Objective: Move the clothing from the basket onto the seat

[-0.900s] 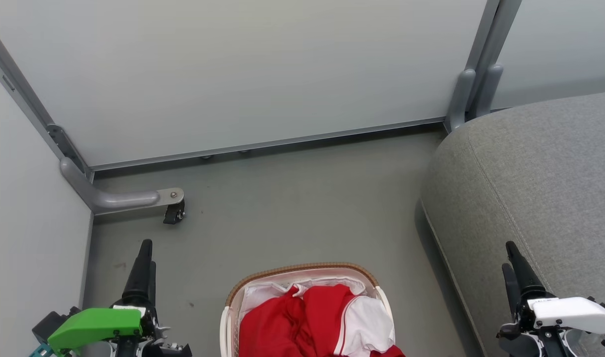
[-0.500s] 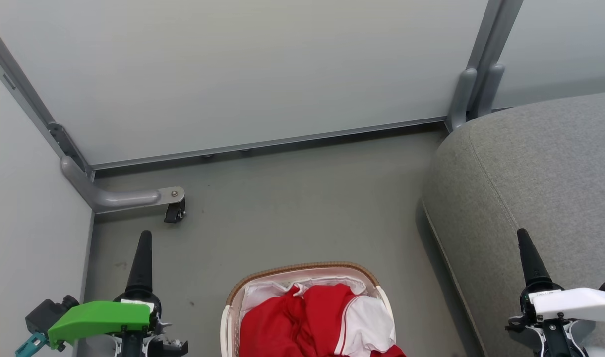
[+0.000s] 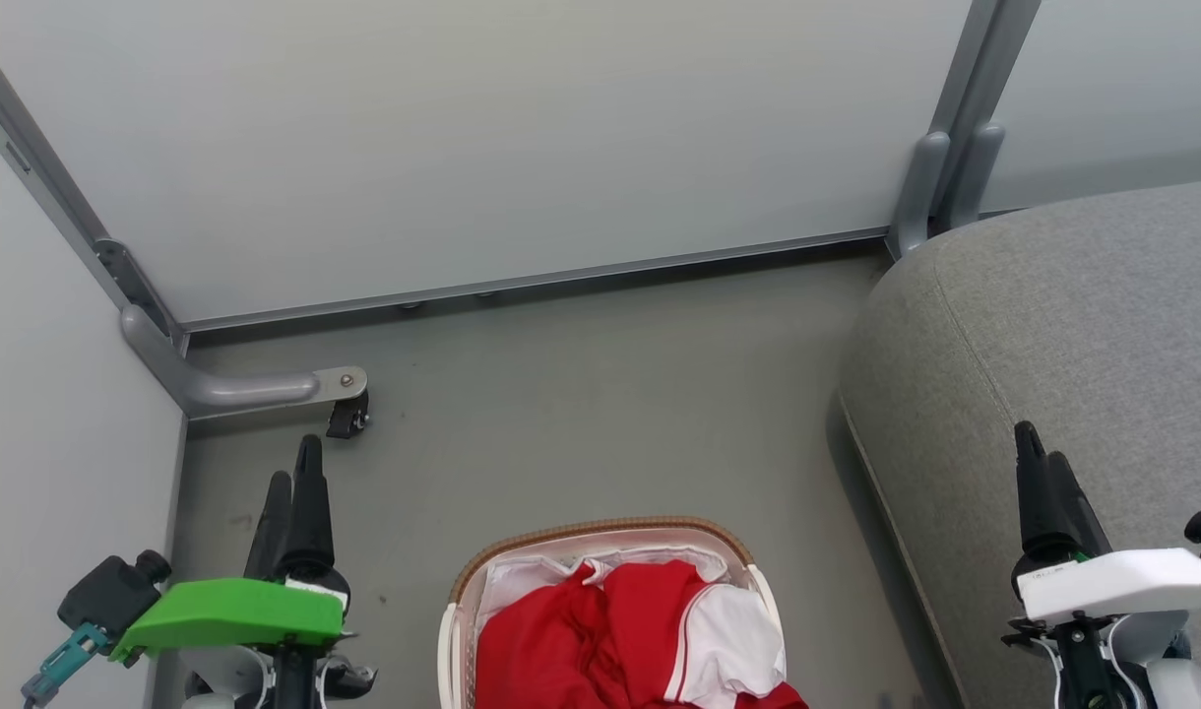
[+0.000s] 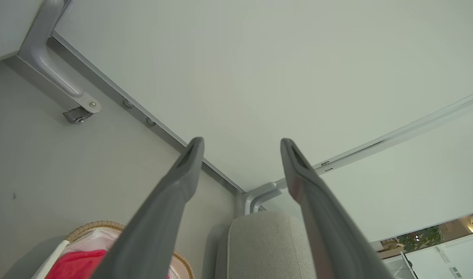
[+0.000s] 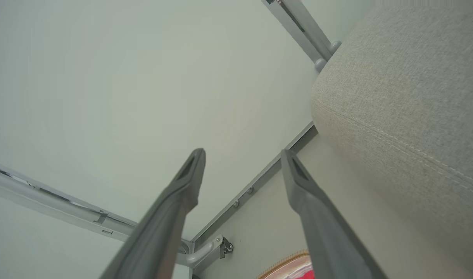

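Presently listed: small oval cream plastic laundry basket with a brown woven rim and white fabric liner (image 3: 600, 532), standing on the grey floor (image 3: 581, 394) at near centre. Contents: red and white clothing (image 3: 581, 640), bunched loosely inside the liner and filling most of it. Large grey fabric-upholstered seat with a rounded corner and stitched seam (image 3: 1103, 325), at right, just beside the basket and bare of clothing. Left gripper with green housing (image 3: 295, 459), to the left of the basket; jaws parted wide and empty, fingers (image 4: 174, 186) pointing far towards the pale partition panel (image 3: 463, 148). Right gripper with white housing (image 3: 1042, 445), to the right of the basket, seen against the seat's near left edge; jaws likewise spread and holding nothing. Clothing lies between the two grippers, nearer than both sets of fingertips, touched by neither. Grey metal bracket with a small black castor (image 3: 345, 418), far left, by the partition's foot.
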Robot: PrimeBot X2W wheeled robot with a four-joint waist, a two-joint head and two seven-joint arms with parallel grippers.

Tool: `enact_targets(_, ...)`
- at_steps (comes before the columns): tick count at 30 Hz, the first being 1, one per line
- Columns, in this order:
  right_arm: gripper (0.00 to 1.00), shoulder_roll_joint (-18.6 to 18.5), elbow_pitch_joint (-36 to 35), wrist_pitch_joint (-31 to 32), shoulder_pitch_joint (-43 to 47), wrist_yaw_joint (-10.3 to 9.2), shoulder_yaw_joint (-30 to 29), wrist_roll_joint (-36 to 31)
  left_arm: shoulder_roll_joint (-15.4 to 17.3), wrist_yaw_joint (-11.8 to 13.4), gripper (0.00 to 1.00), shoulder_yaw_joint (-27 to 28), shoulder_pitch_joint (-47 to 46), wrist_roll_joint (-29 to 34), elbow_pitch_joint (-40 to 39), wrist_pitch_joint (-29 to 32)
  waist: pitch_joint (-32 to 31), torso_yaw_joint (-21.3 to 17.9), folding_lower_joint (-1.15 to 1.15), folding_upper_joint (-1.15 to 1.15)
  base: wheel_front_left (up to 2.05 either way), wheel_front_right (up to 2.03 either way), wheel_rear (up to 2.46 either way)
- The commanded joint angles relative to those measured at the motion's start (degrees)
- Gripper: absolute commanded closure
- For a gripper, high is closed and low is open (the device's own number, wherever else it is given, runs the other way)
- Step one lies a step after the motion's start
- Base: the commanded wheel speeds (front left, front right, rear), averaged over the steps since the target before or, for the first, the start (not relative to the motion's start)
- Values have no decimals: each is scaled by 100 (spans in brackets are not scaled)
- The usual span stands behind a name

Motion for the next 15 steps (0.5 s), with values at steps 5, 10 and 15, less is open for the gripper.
enact_targets(5, 0, -52, -191, -138, 56, 2, 33, -689, 38, 85, 0, -130, -105, 618, -143, -124, 10, 3, 0, 0, 0, 0, 0)
enact_targets(10, 0, -57, -196, -225, 92, 2, 51, -1129, 40, 99, 0, -253, -52, 1206, -111, -211, 15, 6, 0, 0, 0, 0, 0)
enact_targets(15, 0, -61, -160, -303, 133, 2, 99, -1548, 43, 145, 0, -299, 6, 1621, -62, -293, 20, 10, 0, 0, 0, 0, 0)
